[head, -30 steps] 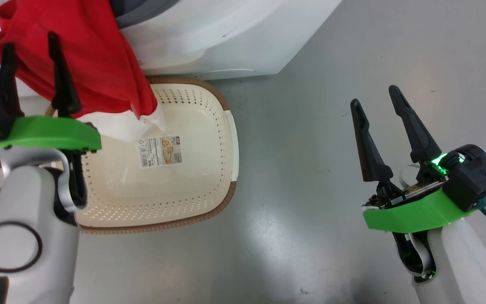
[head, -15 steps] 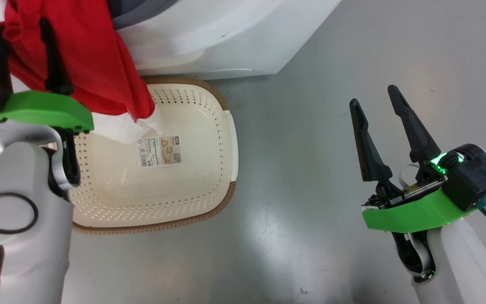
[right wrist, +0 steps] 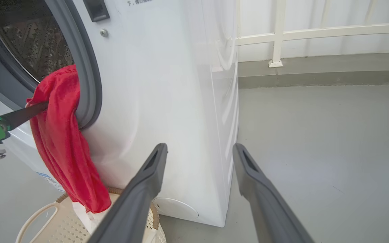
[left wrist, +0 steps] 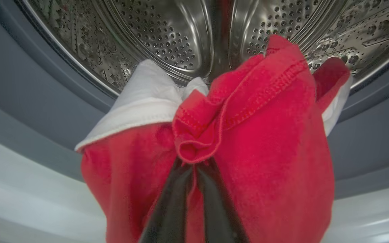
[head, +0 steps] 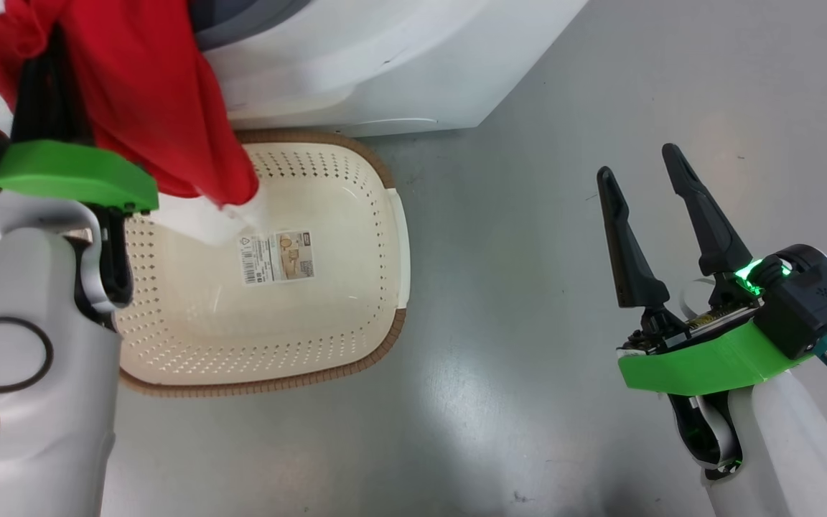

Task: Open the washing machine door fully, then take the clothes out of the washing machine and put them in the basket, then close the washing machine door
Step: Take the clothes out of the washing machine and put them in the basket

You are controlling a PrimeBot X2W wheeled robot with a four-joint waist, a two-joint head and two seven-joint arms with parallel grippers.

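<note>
Left: my left gripper, fingers pinched together on a fold of the clothes, red with white trim, draped from the mouth of the washing machine, lower end reaching the basket on the grey floor. Right: my right gripper, fingers spread wide, holding nothing, above the floor.

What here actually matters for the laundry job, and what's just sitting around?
Part of the job: the red clothes hanging out of the washing machine; the basket below them.
Just there: the white railing; the grey floor.
</note>
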